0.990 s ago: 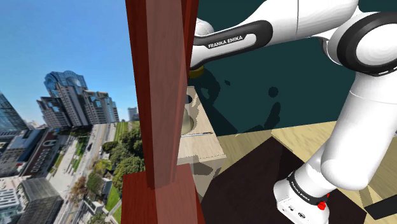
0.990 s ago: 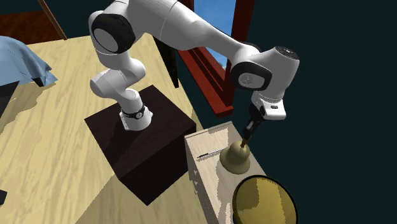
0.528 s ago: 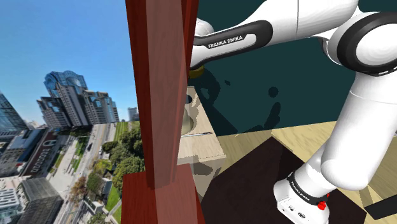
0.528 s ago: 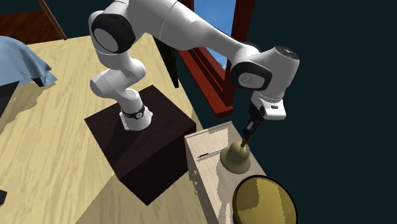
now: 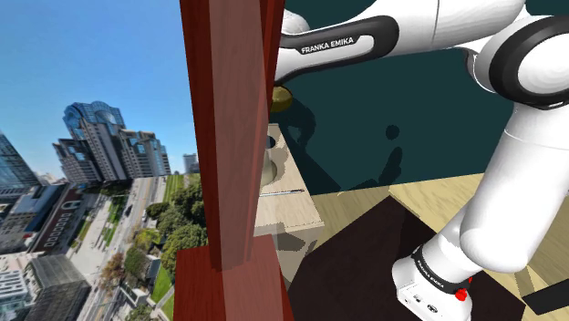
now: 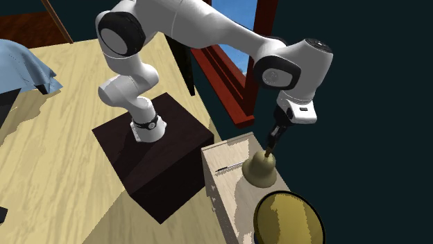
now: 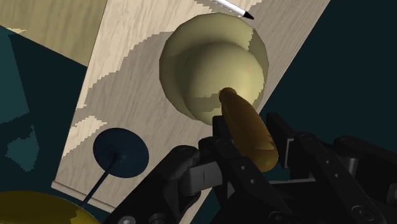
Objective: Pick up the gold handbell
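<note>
The gold handbell stands upright at the light wooden table's far side, close to the dark wall. My gripper comes down from above and is shut on its brown handle. In the wrist view the rounded bell body sits just beyond my gripper, over the tabletop. A black finger presses on each side of the handle. In the shoulder view a red-brown window post hides most of the bell and the hand.
A white pen with a black tip lies beside the bell. A dark blue disc and a big yellow round object occupy the table's other end. The red-brown window frame stands close behind the table, and the dark stand box beside it.
The forearm and hand have risen and shifted toward the second exterior view's right. The bell has moved slightly up and right with the gripper.
</note>
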